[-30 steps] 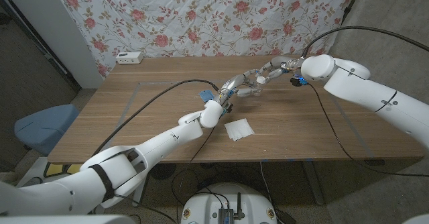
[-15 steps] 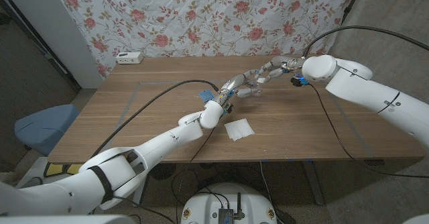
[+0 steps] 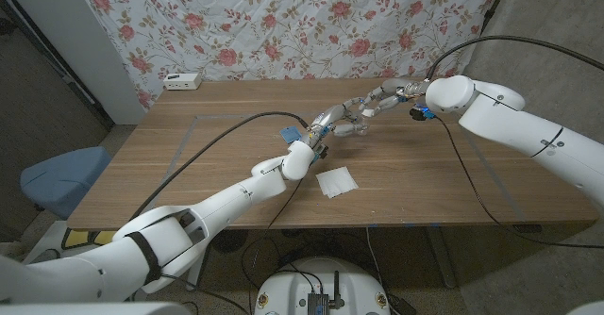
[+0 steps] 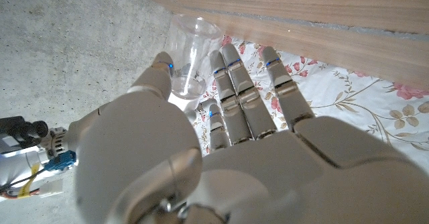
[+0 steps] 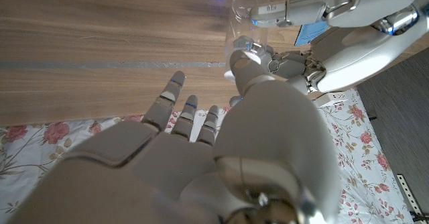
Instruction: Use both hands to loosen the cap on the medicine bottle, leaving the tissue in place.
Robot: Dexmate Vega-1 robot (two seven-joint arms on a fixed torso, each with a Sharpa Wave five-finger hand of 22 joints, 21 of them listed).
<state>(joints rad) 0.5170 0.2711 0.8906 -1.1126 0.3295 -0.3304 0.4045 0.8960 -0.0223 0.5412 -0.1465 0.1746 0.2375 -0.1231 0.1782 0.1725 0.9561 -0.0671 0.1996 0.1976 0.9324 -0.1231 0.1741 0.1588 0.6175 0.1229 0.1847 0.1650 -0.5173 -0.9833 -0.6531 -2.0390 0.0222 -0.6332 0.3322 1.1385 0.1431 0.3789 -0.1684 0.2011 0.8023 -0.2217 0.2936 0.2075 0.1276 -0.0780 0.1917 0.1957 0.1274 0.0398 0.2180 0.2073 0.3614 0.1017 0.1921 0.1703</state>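
Left hand [image 3: 326,126] and right hand [image 3: 363,110] meet mid-tabletop [image 3: 189,164], fingers around a clear bottle [image 4: 188,56]; whether either truly grips it, or the cap is loosened, cannot be told. A white tissue [image 3: 336,181] lies flat nearer the robot. Nothing has visibly moved since half a second ago.

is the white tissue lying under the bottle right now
No, in the head view the tissue lies flat on the table by itself, nearer the robot than the two hands meeting at the clear bottle.
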